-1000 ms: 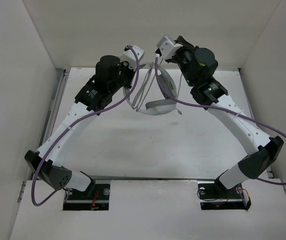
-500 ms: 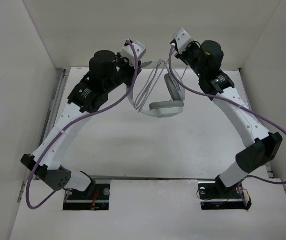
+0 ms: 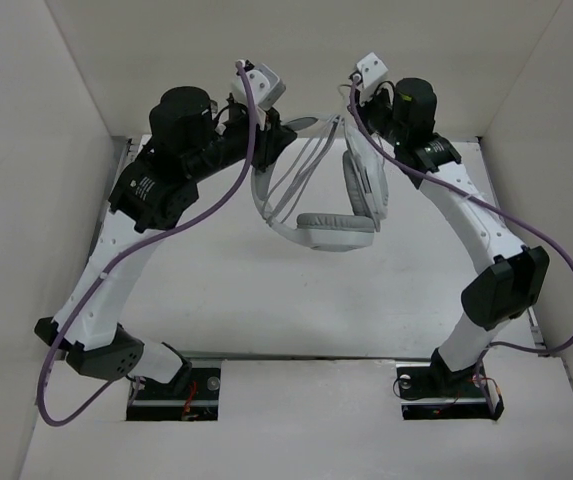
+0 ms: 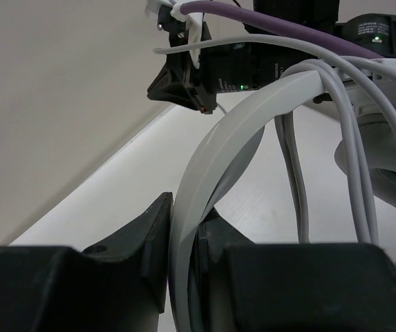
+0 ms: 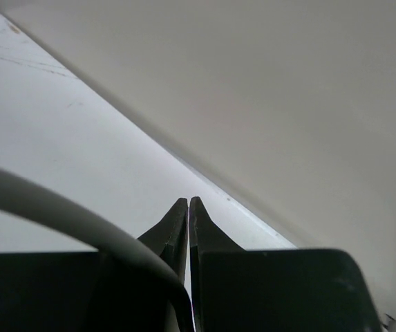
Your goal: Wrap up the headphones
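Observation:
The white headphones (image 3: 311, 222) hang in the air between my two arms, with one grey ear cushion (image 3: 337, 223) facing up. My left gripper (image 3: 272, 142) is shut on the curved white headband (image 4: 215, 155), which runs up from between its jaws. Several strands of the thin grey cable (image 3: 301, 172) lie looped across the headband (image 4: 353, 149). My right gripper (image 3: 352, 124) is shut at the top right of the headphones. In the right wrist view its fingertips (image 5: 188, 205) meet, and a stretch of cable (image 5: 52, 204) curves down into the gap between them.
White walls stand on the left, right and back of the white table (image 3: 266, 300). The thick purple robot cables (image 3: 221, 200) trail along both arms. The right arm's wrist (image 4: 253, 62) is close above the headband in the left wrist view.
My left arm has risen, lifting the headphones higher, toward the camera. My right gripper has moved down with the cable. The ear cushion still faces up.

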